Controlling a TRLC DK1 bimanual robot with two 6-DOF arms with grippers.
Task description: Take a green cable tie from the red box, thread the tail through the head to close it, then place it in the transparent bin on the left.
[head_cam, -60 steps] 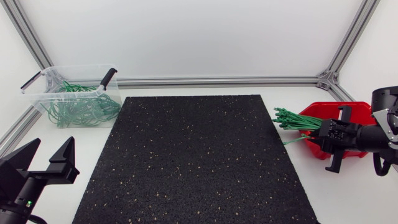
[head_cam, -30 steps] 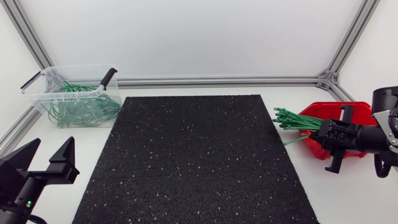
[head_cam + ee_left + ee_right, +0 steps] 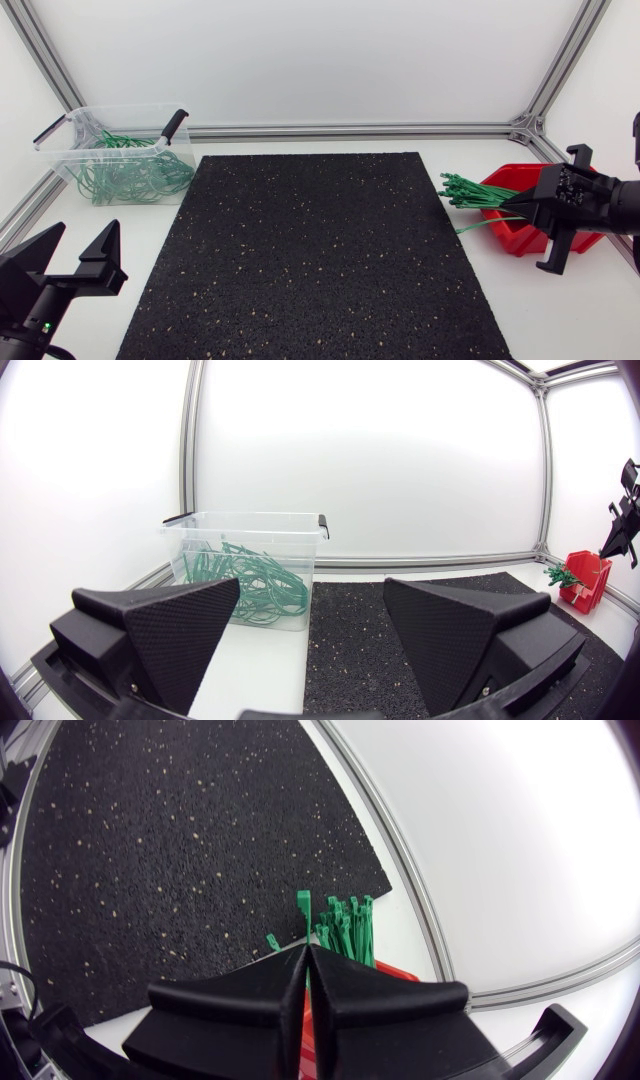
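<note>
The red box [image 3: 516, 238] stands at the table's right, and a bundle of green cable ties [image 3: 468, 192] sticks out of it toward the mat. My right gripper [image 3: 522, 207] hovers over the box, shut on a green cable tie [image 3: 303, 910] that runs ahead from between its fingertips. The right wrist view shows the shut gripper [image 3: 307, 954] above the bundle [image 3: 345, 928] and a sliver of the box [image 3: 392, 972]. The transparent bin [image 3: 62, 148] at the far left holds several closed green ties. My left gripper [image 3: 88, 228] rests open and empty at the near left, its tip [image 3: 312, 588] pointing at the bin [image 3: 245, 516].
A black speckled mat [image 3: 310, 260] covers the middle of the table. One loose tie head [image 3: 474, 227] pokes out of the box low over the white table. Aluminium frame rails run along the back and the sides.
My right gripper has closed on a tie and drawn back to the right and up from the box. The left arm has not moved.
</note>
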